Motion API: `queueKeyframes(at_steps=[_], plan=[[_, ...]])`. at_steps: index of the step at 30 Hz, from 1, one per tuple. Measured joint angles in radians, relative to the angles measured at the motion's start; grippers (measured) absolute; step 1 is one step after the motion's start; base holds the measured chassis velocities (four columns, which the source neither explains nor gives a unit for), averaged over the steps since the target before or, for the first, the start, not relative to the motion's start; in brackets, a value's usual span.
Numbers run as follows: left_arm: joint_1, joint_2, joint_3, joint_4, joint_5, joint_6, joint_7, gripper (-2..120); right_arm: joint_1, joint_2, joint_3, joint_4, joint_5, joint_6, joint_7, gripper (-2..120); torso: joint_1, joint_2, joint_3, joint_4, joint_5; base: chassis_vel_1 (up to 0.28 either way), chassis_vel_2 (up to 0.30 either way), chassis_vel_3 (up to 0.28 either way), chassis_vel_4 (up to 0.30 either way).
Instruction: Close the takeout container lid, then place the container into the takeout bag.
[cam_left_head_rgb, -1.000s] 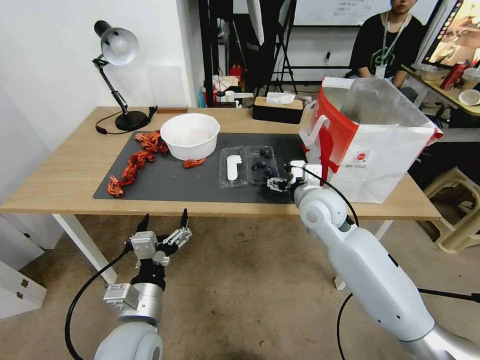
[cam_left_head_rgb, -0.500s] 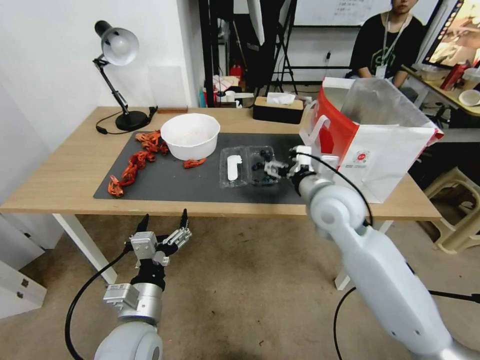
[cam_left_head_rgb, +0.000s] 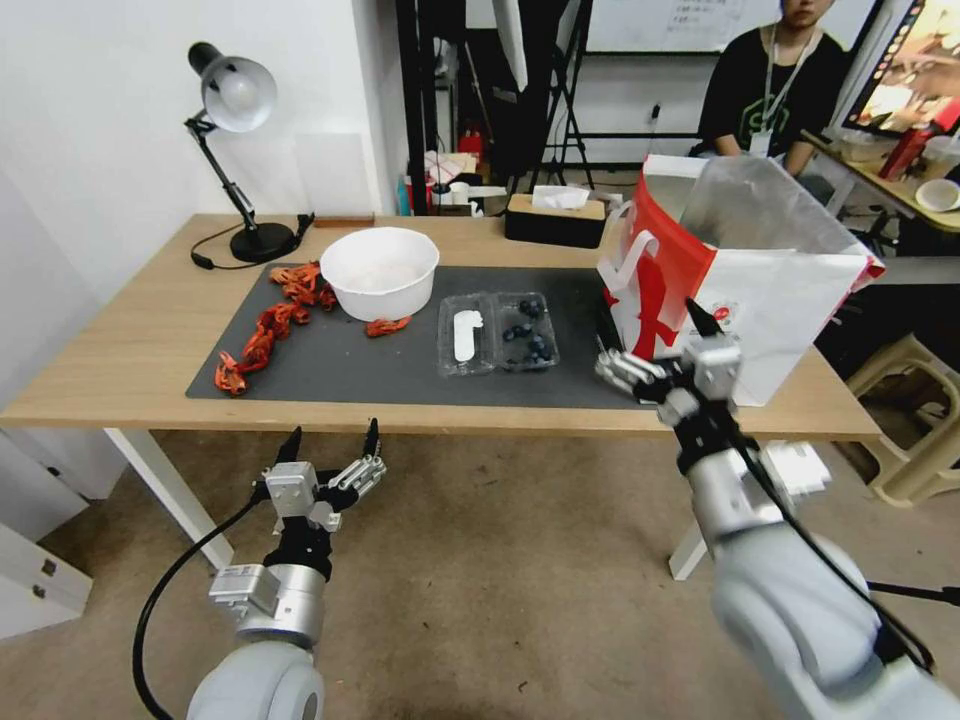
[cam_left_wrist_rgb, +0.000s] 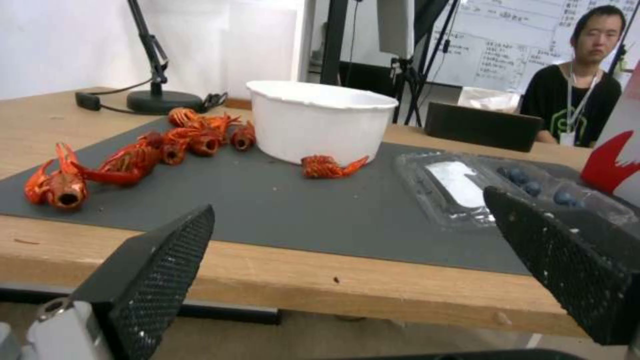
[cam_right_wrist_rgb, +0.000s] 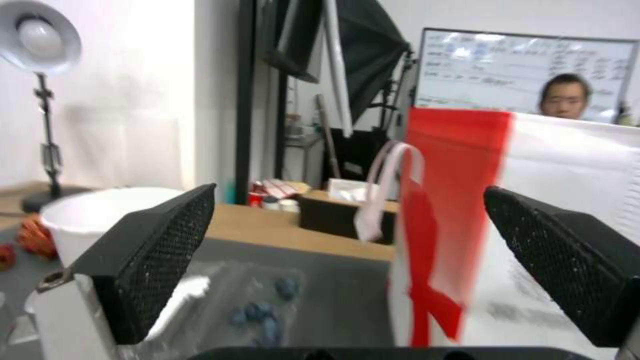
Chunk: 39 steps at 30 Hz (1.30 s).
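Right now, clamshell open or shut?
Open. The takeout container lies spread flat on the mat, lid with its white sticker beside the berry half, neither gripper touching it.

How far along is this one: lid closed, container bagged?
Nothing is done. The takeout container lies open on the mat, its lid flat beside the berry half. The right end effector hangs open and empty in front of the takeout bag; the left end effector waits open in front of the table edge. Closing and bagging remain.
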Motion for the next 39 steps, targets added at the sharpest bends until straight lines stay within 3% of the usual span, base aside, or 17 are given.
queueKeyframes(at_steps=[5, 11, 19, 29, 36, 39], plan=[[0.006, 0.008, -0.002, -0.007, -0.003, -0.001, -0.003, 100, -0.208, 0.055, -0.042, 0.034, -0.198, 0.079, 0.047, 100, 0.000, 0.000, 0.000, -0.0002, 0.0000, 0.000, 0.000, 0.000, 0.000], [0.010, 0.013, -0.004, -0.012, -0.004, -0.004, -0.005, 100, -0.309, 0.091, -0.070, 0.001, -0.277, 0.170, 0.074, 100, 0.000, 0.000, 0.000, -0.0001, 0.0000, 0.000, 0.000, 0.000, 0.000], [0.015, 0.015, -0.002, -0.016, -0.004, -0.008, -0.005, 100, -0.344, 0.112, -0.102, -0.059, -0.298, 0.244, 0.092, 100, 0.000, 0.000, 0.000, 0.0000, 0.0000, 0.000, 0.000, 0.000, 0.000], [0.012, 0.028, 0.009, -0.009, -0.006, -0.027, -0.007, 100, -0.331, 0.107, -0.102, -0.074, -0.271, 0.244, 0.085, 100, 0.000, 0.000, 0.000, 0.0000, 0.0001, 0.000, 0.000, 0.000, 0.000], [-0.034, 0.110, 0.053, 0.038, -0.087, -0.098, -0.025, 100, -0.316, 0.099, -0.109, -0.092, -0.252, 0.241, 0.082, 100, 0.000, 0.000, 0.000, -0.0001, -0.0003, 0.000, 0.000, 0.000, 0.000], [-0.093, 0.180, 0.103, 0.058, -0.243, -0.106, -0.034, 100, -0.305, 0.097, -0.113, -0.107, -0.243, 0.241, 0.081, 100, 0.000, 0.000, 0.000, -0.0003, -0.0004, 0.000, 0.000, 0.000, 0.000]])
